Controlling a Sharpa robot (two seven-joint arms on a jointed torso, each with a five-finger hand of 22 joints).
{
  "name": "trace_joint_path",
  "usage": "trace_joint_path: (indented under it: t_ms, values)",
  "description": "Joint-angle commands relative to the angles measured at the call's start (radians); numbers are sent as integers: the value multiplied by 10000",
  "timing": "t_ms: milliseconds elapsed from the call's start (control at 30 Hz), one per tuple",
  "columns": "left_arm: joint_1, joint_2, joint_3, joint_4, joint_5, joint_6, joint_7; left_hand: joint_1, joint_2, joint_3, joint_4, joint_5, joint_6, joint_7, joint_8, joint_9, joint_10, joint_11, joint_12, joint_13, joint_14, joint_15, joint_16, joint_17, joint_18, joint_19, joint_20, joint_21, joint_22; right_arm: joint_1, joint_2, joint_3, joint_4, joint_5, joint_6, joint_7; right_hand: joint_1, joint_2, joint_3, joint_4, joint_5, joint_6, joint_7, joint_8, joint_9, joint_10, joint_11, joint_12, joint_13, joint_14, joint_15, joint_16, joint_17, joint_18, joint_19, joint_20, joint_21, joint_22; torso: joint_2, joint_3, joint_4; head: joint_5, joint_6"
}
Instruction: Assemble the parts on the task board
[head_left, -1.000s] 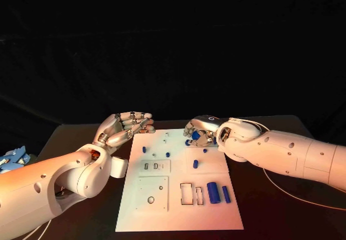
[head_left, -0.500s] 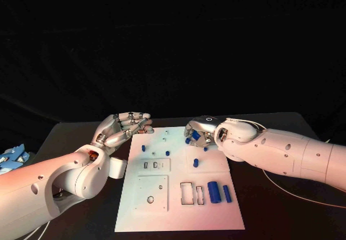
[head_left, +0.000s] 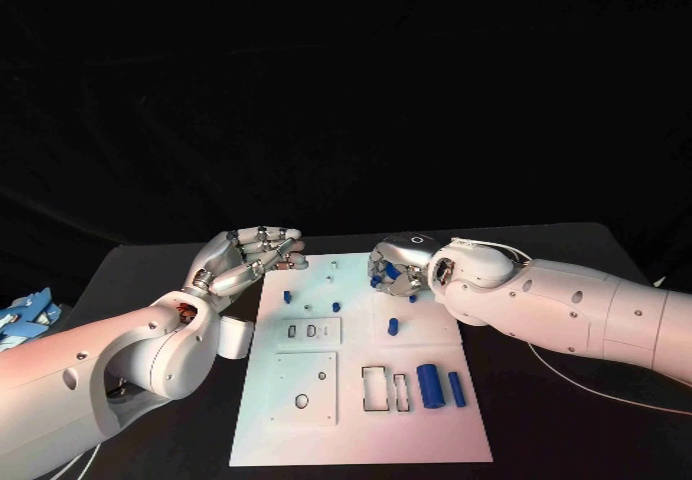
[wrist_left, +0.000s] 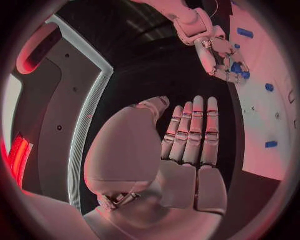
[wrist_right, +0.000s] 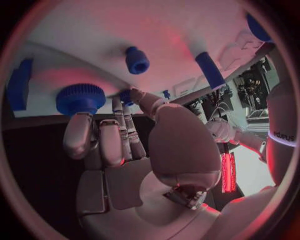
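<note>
Right hand (head_left: 402, 262) seemingly grips blue knob (wrist_right: 80, 98); blue cylinder (head_left: 428, 381) lies apart.

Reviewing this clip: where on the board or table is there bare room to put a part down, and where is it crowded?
Bare: the task board along its near edge, below the cutouts and the two lying blue cylinders; also the black table right of the board, near the cable. Crowded: the board's far end, where the right hand touches a blue knob among upright pegs, with the left hand alongside.
</note>
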Motion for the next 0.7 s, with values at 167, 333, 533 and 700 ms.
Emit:
trace_joint_path:
  t_ms: [167, 333, 533, 700]
  values:
    - [11, 8, 9, -20, 93, 184, 7, -36, -75, 71, 18, -60, -30, 204, -37, -7, 13, 19, -40, 0, 78, -4, 1, 13, 135, 70, 19, 52, -10, -16, -1, -8, 12, -67, -531, -252, 138, 349, 195, 152, -448, 261, -115, 287, 302, 318, -109, 137, 193, 323, -161, 182, 83, -214, 177, -67, 237, 336, 62, 31, 8, -6, 6]
    - [11, 7, 9, -36, 104, 184, -17, -36, -86, 87, 0, -59, -43, 212, -48, -11, 7, 24, -62, 0, 82, -3, -4, 24, 135, 78, 16, 54, -13, -16, 12, -5, 42, -62, -911, -324, 298, 513, 333, 112, -490, 441, -218, 546, 580, 430, -188, 166, 315, 325, -230, 243, 107, -237, 224, -128, 333, 497, 84, 36, 29, -20, 15]
    - [12, 2, 9, -78, 149, 184, -40, -39, -101, 103, -20, -62, -62, 228, -64, -16, -8, 36, -92, 0, 85, 1, -12, 36, 134, 85, 14, 55, -17, -16, 32, 6, 119, 83, -1411, -331, 375, 604, 394, 71, -544, 477, -264, 731, 797, 507, -233, 186, 405, 322, -264, 272, 107, -249, 242, -162, 382, 586, 98, 40, 34, 4, 52]
    - [12, -12, 9, -129, 214, 172, -55, -38, -112, 118, -40, -64, -78, 237, -77, -21, -19, 43, -116, 0, 87, 6, -18, 47, 133, 90, 12, 55, -20, -13, 168, 33, 119, 386, -1909, -445, 363, 622, 397, 71, -526, 461, -282, 823, 919, 548, -248, 198, 457, 320, -278, 282, 95, -257, 258, -177, 413, 644, 112, 49, 25, 32, 86]
